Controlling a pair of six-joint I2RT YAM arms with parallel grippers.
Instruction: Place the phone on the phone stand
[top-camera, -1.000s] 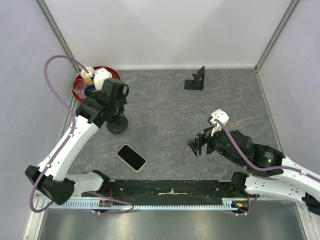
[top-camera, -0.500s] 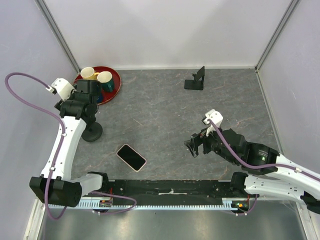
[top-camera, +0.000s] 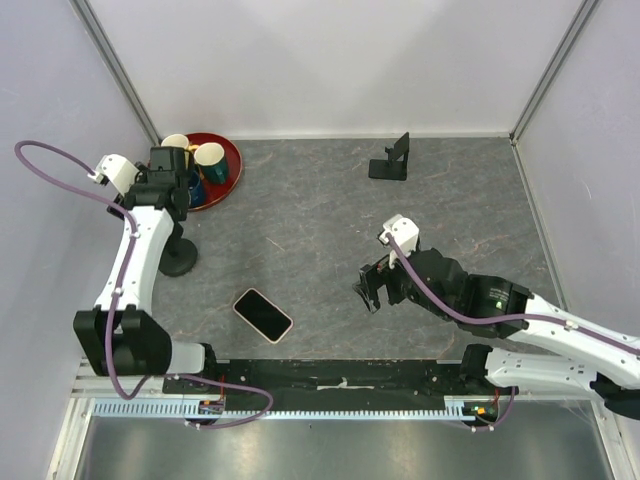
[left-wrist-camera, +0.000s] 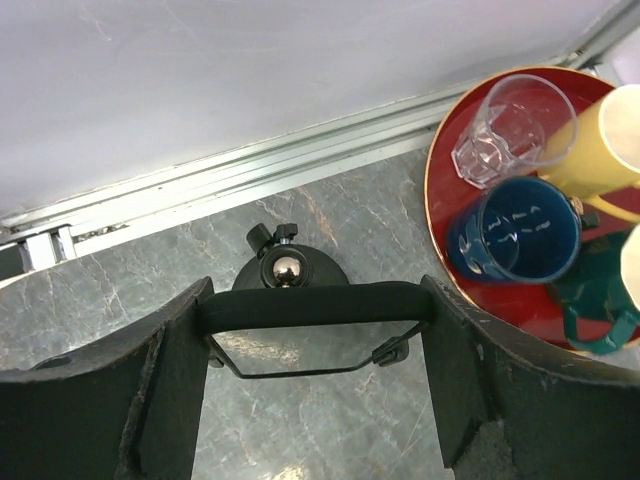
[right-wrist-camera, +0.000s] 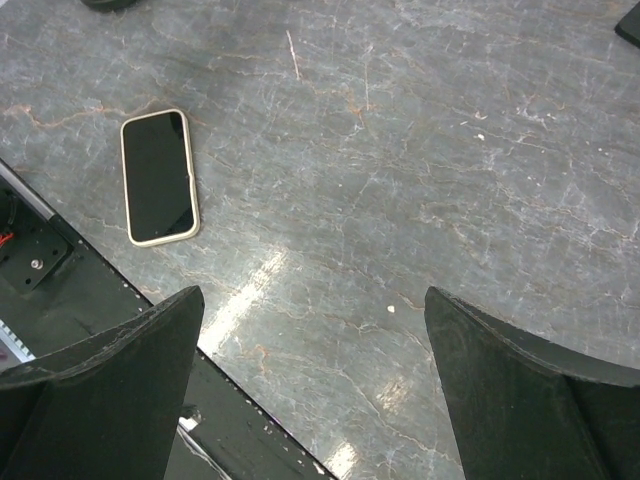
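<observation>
The phone (top-camera: 263, 315), dark screen up in a pale case, lies flat near the table's front edge; it also shows in the right wrist view (right-wrist-camera: 158, 177). The phone stand (top-camera: 390, 160), small and black with an angled back plate, sits at the back of the table. My right gripper (top-camera: 372, 289) hovers open to the right of the phone, nothing between its fingers (right-wrist-camera: 312, 300). My left gripper (top-camera: 172, 200) is at the far left, shut on the padded bar (left-wrist-camera: 315, 302) of a black round-based holder (top-camera: 178, 262).
A red tray (top-camera: 229, 166) with several cups stands in the back left corner, close to the right of my left gripper; its rim (left-wrist-camera: 434, 185) shows in the left wrist view. Walls enclose the table on three sides. A black rail runs along the front edge.
My left arm has swung left toward the wall, taking the round-based holder with it. My right gripper has moved left, closer to the phone. Phone and stand have stayed put.
</observation>
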